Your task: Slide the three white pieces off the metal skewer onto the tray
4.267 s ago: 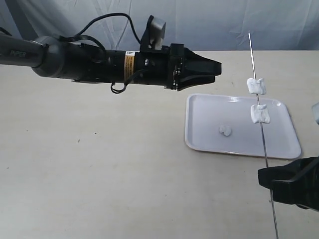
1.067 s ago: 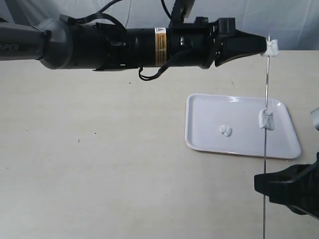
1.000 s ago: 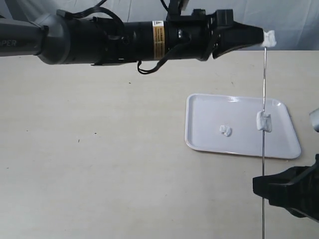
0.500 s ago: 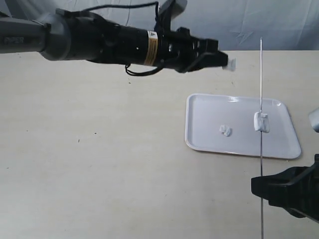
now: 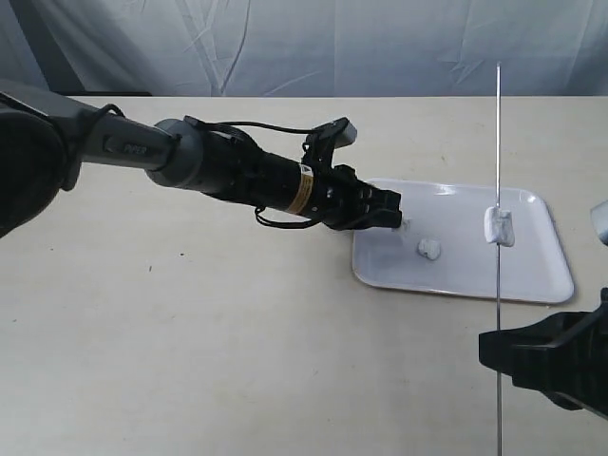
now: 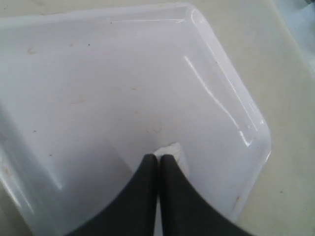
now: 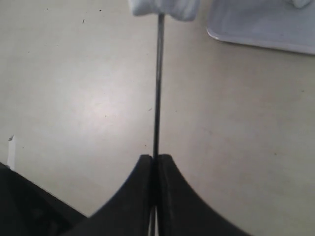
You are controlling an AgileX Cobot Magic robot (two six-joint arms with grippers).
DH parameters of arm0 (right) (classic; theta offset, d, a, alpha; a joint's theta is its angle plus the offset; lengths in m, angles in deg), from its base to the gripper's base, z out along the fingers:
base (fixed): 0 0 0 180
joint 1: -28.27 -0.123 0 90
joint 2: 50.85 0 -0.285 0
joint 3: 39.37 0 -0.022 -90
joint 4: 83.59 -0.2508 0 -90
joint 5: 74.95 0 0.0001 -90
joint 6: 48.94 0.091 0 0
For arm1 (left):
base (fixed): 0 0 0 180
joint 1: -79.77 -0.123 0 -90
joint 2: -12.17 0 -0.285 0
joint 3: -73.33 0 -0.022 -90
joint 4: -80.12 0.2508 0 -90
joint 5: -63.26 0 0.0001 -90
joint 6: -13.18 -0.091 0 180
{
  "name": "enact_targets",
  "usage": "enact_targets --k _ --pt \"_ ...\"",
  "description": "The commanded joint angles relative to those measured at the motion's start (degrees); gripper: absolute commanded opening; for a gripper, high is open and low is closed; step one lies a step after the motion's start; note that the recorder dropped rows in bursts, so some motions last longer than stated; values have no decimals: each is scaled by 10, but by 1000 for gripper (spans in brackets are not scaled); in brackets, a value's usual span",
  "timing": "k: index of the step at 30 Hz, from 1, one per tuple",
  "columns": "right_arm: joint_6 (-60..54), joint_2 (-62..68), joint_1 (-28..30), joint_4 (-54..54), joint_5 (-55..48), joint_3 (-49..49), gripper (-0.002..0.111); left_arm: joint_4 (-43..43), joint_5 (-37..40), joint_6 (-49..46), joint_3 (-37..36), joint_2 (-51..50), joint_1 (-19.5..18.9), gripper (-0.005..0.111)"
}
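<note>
The white tray (image 5: 532,275) lies on the table at the right. One white piece (image 5: 430,250) rests loose inside it. My left gripper (image 5: 399,221) is low over the tray's left part, shut on a second white piece (image 6: 171,149) that peeks out past the fingertips. The thin metal skewer (image 5: 498,142) stands upright, and a third white piece (image 5: 498,227) sits on it partway up. My right gripper (image 7: 156,157) is shut on the skewer's (image 7: 158,88) lower part, below the threaded piece (image 7: 164,7).
The beige table (image 5: 190,332) stretches wide to the left and front of the tray. A grey cloth backdrop (image 5: 304,47) closes the far side. The left arm's black body (image 5: 237,174) reaches across the middle toward the tray.
The left gripper pulled the top white piece off the skewer's tip, then carried it down and left to the tray. The skewer and right gripper stayed almost still.
</note>
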Motion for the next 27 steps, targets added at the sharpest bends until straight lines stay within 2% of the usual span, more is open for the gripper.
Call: enact_targets --k 1,4,6,12,13,16,19,24,27 --pt "-6 -3 -2 2 6 -3 -1 -24 10 -31 1 -13 2 0" --pt "-7 -3 -2 2 10 -3 -1 -25 7 -39 1 -13 2 0" --pt "-7 -3 -2 2 12 -3 -1 -33 -1 -39 1 -13 2 5" --pt "-7 -3 -2 2 10 -3 -1 -51 -19 -45 1 -13 2 37" --pt "-8 -3 -2 2 9 -3 -1 -54 -25 -45 1 -13 2 39" --pt "-8 -3 -2 7 8 -3 -1 -62 -73 -44 1 -9 -3 40" --pt "-8 -3 -2 13 5 -3 -1 -63 -164 -41 1 9 -20 40" --pt "-10 -3 -2 15 8 -3 -1 -63 -311 -8 1 48 -74 40" --pt "-10 -3 -2 24 14 -3 -1 -50 -311 40 -1 72 -91 40"
